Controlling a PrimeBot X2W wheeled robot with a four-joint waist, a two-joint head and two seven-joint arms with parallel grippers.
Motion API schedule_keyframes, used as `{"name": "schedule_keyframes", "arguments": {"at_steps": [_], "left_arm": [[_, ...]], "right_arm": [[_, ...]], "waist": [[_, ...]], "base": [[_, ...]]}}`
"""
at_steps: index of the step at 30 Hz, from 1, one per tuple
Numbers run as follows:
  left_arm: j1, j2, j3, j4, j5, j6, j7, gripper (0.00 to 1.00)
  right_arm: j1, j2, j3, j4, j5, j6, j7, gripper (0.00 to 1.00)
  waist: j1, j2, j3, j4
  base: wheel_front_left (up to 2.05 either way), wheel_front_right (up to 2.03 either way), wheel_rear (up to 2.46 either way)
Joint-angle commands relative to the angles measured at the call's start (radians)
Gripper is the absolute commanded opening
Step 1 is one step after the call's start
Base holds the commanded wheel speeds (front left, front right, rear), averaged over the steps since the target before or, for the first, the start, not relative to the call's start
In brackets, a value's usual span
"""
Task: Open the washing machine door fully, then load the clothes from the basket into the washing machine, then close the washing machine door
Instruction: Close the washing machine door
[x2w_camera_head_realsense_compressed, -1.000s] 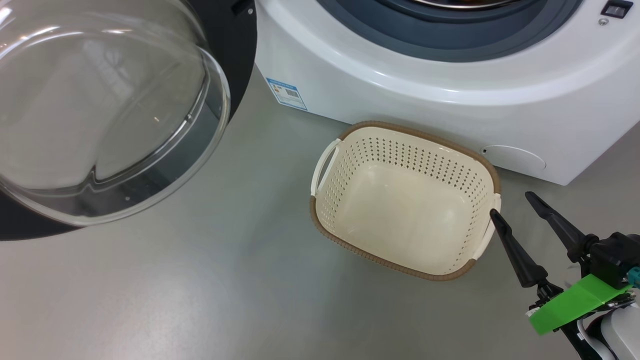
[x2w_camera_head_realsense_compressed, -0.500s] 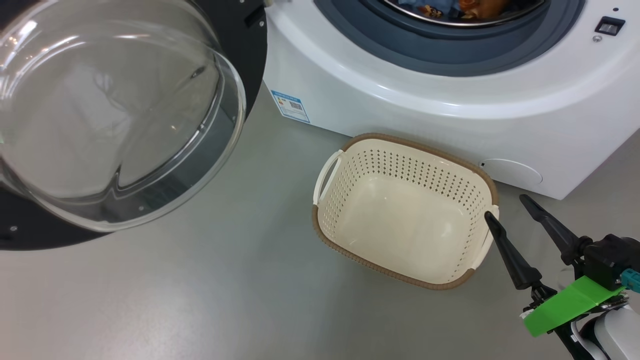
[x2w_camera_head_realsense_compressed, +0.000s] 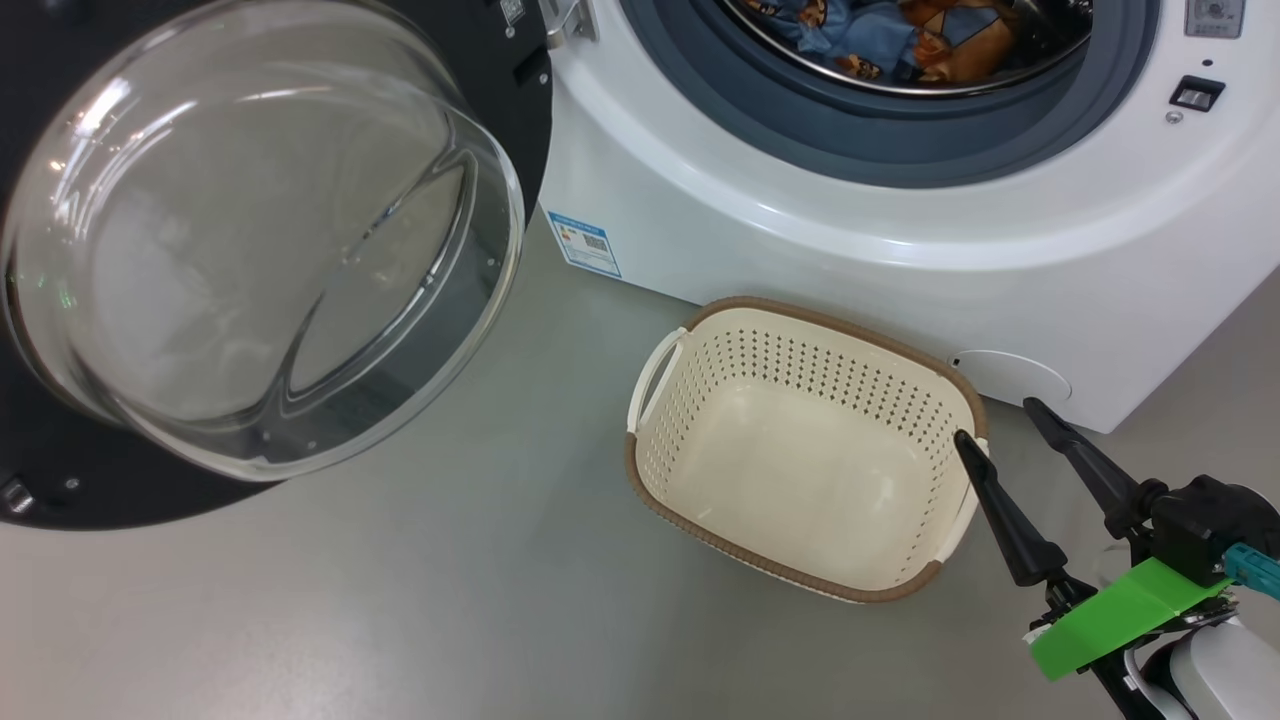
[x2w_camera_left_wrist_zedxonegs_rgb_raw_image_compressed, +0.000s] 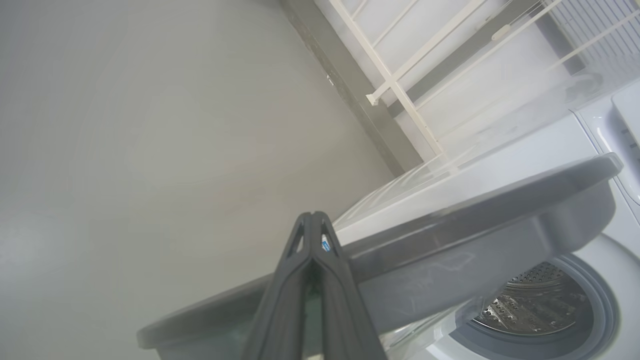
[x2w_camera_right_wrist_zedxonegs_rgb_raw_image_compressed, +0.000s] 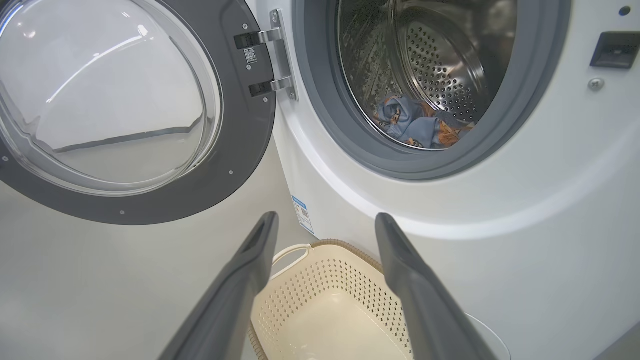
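Observation:
The washing machine (x2w_camera_head_realsense_compressed: 900, 270) (x2w_camera_right_wrist_zedxonegs_rgb_raw_image_compressed: 550, 210) stands with its door (x2w_camera_head_realsense_compressed: 250, 250) (x2w_camera_right_wrist_zedxonegs_rgb_raw_image_compressed: 115, 105) swung wide to the left, the glass bowl facing out. Blue clothes (x2w_camera_head_realsense_compressed: 880, 35) (x2w_camera_right_wrist_zedxonegs_rgb_raw_image_compressed: 415, 122) with orange-brown prints lie in the steel drum. On the floor in front sits the cream basket (x2w_camera_head_realsense_compressed: 800, 450) (x2w_camera_right_wrist_zedxonegs_rgb_raw_image_compressed: 325, 310), with nothing inside it. My right gripper (x2w_camera_head_realsense_compressed: 990, 420) (x2w_camera_right_wrist_zedxonegs_rgb_raw_image_compressed: 325, 222) hangs open just right of the basket's right handle, holding nothing. In the left wrist view my left gripper (x2w_camera_left_wrist_zedxonegs_rgb_raw_image_compressed: 312, 220) is shut and empty, its tips beside the door's grey edge (x2w_camera_left_wrist_zedxonegs_rgb_raw_image_compressed: 450, 220).
Grey floor (x2w_camera_head_realsense_compressed: 400, 580) spreads left and in front of the basket, below the open door. A blue label (x2w_camera_head_realsense_compressed: 585, 243) sits low on the machine's front, and a round white cover (x2w_camera_head_realsense_compressed: 1010, 378) is low at its right. A white rack (x2w_camera_left_wrist_zedxonegs_rgb_raw_image_compressed: 400, 85) stands by the wall.
The head view has tilted up, so the drum and the clothes in it have come into view. My right gripper stays open beside the basket's right side.

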Motion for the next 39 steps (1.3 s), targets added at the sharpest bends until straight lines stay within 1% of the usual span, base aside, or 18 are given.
{"name": "schedule_keyframes", "arguments": {"at_steps": [1,9,14,23,30,39], "left_arm": [[0.019,0.050,0.008,-0.044,-0.012,0.003,0.036,0.00],[0.046,0.063,0.008,-0.097,-0.037,0.017,0.109,0.00],[0.062,0.080,0.005,-0.136,-0.047,0.016,0.153,0.00],[0.073,0.095,-0.002,-0.180,-0.078,0.014,0.236,0.00],[0.082,0.093,-0.014,-0.203,-0.107,0.004,0.304,0.00],[0.093,0.072,-0.045,-0.257,-0.136,-0.008,0.377,0.00]], "right_arm": [[0.011,-0.002,0.016,-0.018,-0.003,0.004,-0.008,1.00],[0.016,0.016,0.014,-0.014,-0.004,0.004,-0.008,1.00],[0.018,0.028,0.008,-0.012,-0.005,0.004,-0.008,1.00],[0.023,0.043,-0.004,-0.008,-0.006,0.004,-0.008,1.00],[0.028,0.052,-0.012,-0.008,-0.007,0.004,-0.008,1.00],[0.047,0.060,-0.032,-0.006,-0.007,0.004,-0.008,1.00]], "waist": [[0.0000,0.0000,-0.011,-0.003],[0.0000,0.0000,-0.034,-0.010],[0.0000,0.0000,-0.049,-0.016],[0.0000,0.0000,-0.068,-0.021],[0.0000,0.0000,-0.080,-0.029],[0.0000,0.0000,-0.107,-0.036]], "base": [[0.00,0.00,0.00],[0.00,0.00,0.00],[0.00,0.00,0.00],[0.00,0.00,0.00],[0.00,0.00,0.00],[0.00,0.00,0.00]]}}
